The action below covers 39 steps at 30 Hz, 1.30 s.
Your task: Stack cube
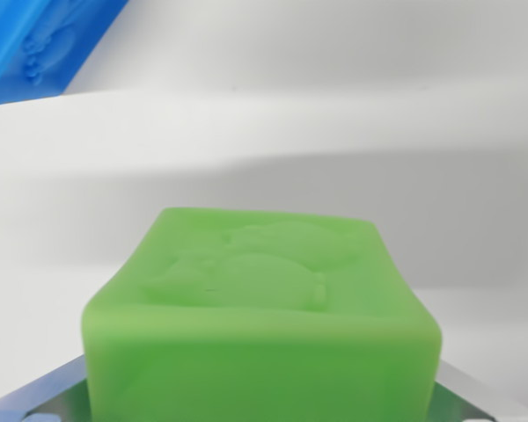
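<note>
The green cube sits low in the middle of the wrist view, squeezed between the two metal fingers of the gripper, while the blue cube lies far off at the top of the wrist view's left.

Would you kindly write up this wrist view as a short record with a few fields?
view: wrist camera, close to the surface
main object: green cube, raised relief on its top face, filling the lower centre
second object: blue block, only partly in frame at the wrist view's top left
surface: white table, a soft shadow band across it
gripper: metal fingertips show at both lower corners beside the green cube; contact cannot be judged
stacking: not yet done; the two blocks lie apart
</note>
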Motion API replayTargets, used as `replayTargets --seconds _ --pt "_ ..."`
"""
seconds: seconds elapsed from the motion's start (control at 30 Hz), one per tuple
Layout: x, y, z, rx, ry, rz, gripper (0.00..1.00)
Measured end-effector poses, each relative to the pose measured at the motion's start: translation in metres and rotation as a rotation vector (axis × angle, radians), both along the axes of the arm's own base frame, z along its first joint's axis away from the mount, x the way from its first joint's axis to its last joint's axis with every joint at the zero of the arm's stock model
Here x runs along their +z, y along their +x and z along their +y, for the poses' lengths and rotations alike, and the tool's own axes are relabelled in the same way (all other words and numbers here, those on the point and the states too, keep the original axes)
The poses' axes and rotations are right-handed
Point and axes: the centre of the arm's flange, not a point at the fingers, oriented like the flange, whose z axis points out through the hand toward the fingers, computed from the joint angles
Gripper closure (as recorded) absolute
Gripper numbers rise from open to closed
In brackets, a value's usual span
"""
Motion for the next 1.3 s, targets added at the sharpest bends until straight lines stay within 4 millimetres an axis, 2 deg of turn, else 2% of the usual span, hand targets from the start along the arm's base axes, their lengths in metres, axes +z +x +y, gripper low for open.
replayTargets --seconds 0.6,1.3 --pt "0.055 0.001 0.0 0.005 0.0 -0.005 1.0" --pt "0.059 0.028 0.019 0.21 0.003 0.001 1.0"
